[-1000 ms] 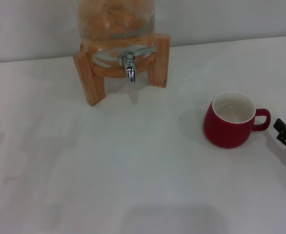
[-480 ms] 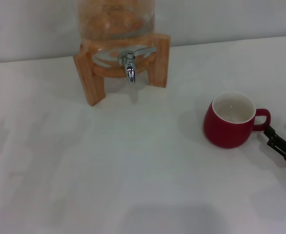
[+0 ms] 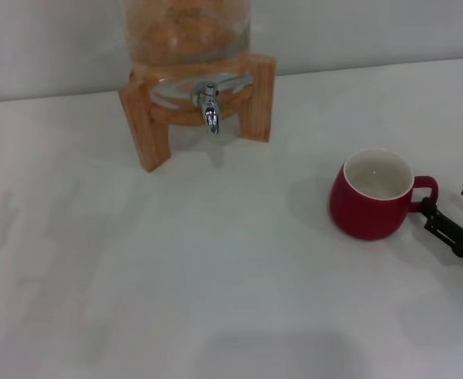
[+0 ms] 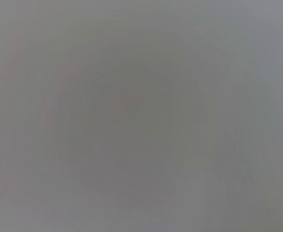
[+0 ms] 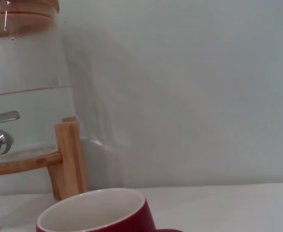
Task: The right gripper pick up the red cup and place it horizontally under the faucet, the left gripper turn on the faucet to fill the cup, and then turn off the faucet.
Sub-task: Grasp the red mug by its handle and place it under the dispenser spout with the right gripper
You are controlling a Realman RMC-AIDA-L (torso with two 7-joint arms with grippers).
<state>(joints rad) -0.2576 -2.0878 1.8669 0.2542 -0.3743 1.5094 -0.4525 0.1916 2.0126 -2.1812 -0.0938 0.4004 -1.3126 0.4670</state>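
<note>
One gripper is in my head view: the right gripper (image 3: 449,207), at the table's right edge, has crept closer since half a second ago, its fingers spread open with one tip just beside the red cup's (image 3: 371,194) handle, grasping nothing. That cup sits upright near the right edge. Well apart, at the back edge, the faucet (image 3: 209,107) hangs from the glass dispenser (image 3: 186,28) on its wooden stand (image 3: 144,126).
</note>
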